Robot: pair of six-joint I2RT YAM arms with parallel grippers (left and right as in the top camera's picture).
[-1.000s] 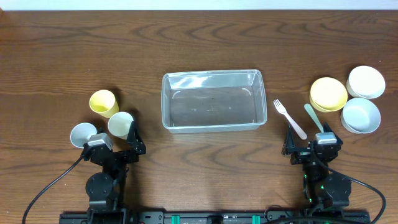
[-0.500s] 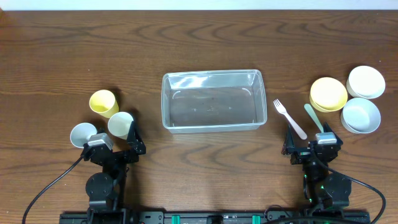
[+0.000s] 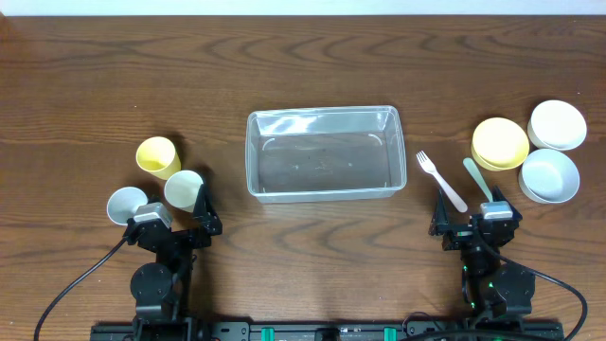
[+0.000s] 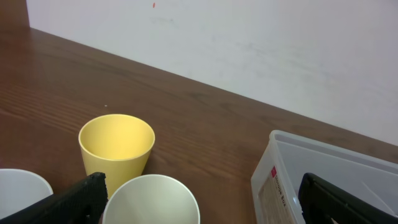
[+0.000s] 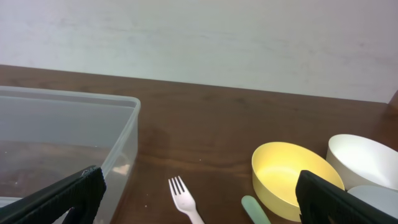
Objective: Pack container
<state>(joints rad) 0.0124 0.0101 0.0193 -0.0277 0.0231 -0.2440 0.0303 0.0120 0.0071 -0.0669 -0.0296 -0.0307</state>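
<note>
Nothing is seen to be packed yet. The container (image 3: pixel 322 111) stands in the middle of the desk (image 3: pixel 303 57), and only bare clear plastic is seen inside it. The whole task is therefore judged to be left.

On the left a yellow cup (image 3: pixel 157 156), a cream cup (image 3: pixel 184 189) and a white cup (image 3: pixel 126 205) are grouped close together. On the right a white fork (image 3: pixel 441 180) and a pale green utensil (image 3: pixel 477 178) lie beside a yellow bowl (image 3: pixel 500 143), a white bowl (image 3: pixel 557 124) and a pale bowl (image 3: pixel 549 175). All of these are outside the container.

The left pincer (image 4: pixel 200 193) is spread wide with nothing held, and it sits raised just short of the cups. The right pincer (image 5: pixel 199 186) is likewise spread wide and empty, just short of the fork.

Which of these things are meant for packing is not given by the task. The near end of the green utensil is covered by the right arm, so spoon or knife cannot be told. In the left wrist view only a corner of the container is shown, with an unreadable label on its wall, and the two nearer cups are cut off. In the right wrist view the pale bowl is reduced to a sliver.
</note>
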